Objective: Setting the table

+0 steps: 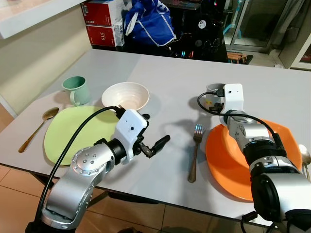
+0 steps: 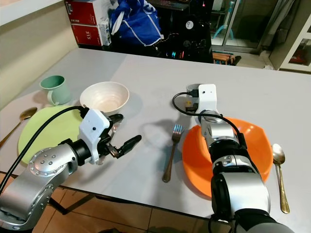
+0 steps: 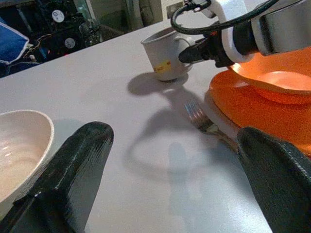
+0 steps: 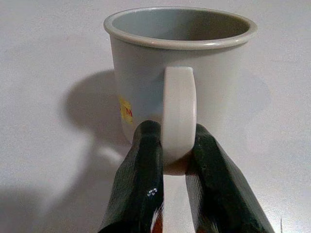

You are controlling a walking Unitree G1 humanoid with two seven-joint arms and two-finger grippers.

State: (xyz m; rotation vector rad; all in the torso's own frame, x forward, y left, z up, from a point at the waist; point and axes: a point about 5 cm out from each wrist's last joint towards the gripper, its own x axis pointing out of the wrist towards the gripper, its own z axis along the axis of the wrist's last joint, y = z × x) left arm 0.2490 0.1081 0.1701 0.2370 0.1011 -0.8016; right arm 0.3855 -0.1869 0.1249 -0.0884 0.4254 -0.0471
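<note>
Mug placement is the step in hand, as I judge it: the right hand (image 4: 174,160) is pinching the handle of the grey mug (image 4: 180,73), its two black fingers (image 4: 141,174) closed narrowly on either side of the handle's lower part. The mug is standing upright on the white tabletop (image 1: 170,73), just beyond the far edge of the orange plate (image 2: 252,145), with the right arm reaching over that plate to get at it. It is looking pale grey with a thick rolled rim, a broad flat loop handle and a small yellow label low on its side; nothing can be made out inside it.

The left hand (image 1: 154,145) is hovering over bare tabletop between the green plate (image 1: 63,131) and the fork (image 1: 195,153), fingers spread wide and holding nothing. The white bowl (image 1: 125,95) and green mug (image 1: 75,90) are sitting behind the green plate, a gold spoon (image 1: 36,128) at its outer side, and a second spoon (image 2: 279,172) is lying to the right of the orange plate.

Judging from this, the next move is calling for either a clean release, letting the fingers part without nudging the handle, or a level shift if the mug is not yet in its spot, since a grip on the handle alone is likely to let the cup swing
</note>
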